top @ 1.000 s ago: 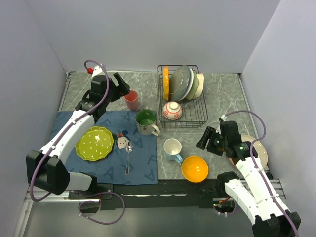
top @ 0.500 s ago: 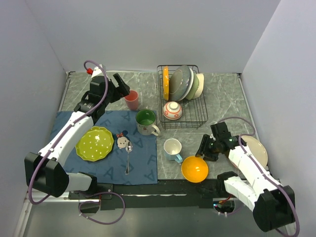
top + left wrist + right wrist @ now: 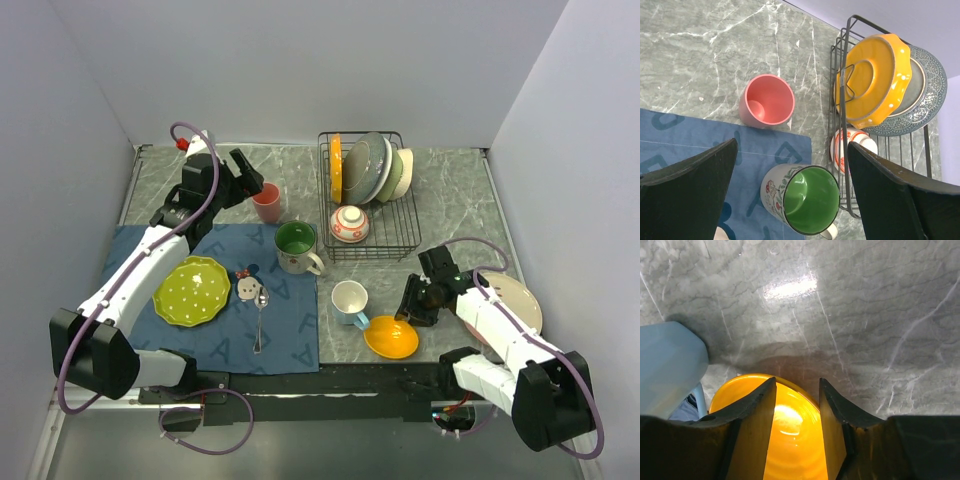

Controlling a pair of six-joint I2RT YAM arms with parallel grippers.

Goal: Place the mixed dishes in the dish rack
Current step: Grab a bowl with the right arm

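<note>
My right gripper (image 3: 407,314) is low at the back rim of the orange bowl (image 3: 391,338). In the right wrist view its jaws stand narrowly apart on that rim, one finger over the bowl's (image 3: 790,440) inside, and the bowl sits tilted. My left gripper (image 3: 248,178) is open and empty above the pink cup (image 3: 266,203), with a green-lined floral mug (image 3: 807,200) between its fingers in the wrist view. The black wire dish rack (image 3: 400,235) holds an orange scalloped plate (image 3: 336,168), a grey plate (image 3: 366,165), bowls (image 3: 398,172) and a red-patterned bowl (image 3: 349,224).
A lime-green plate (image 3: 192,290) and a spoon (image 3: 260,315) lie on the blue mat (image 3: 140,250). A pale blue mug (image 3: 349,301) stands just left of the orange bowl. A cream plate (image 3: 520,300) lies under my right arm.
My right gripper came down and to the left onto the orange bowl's rim, and the bowl now sits tilted. My left arm has barely moved.
</note>
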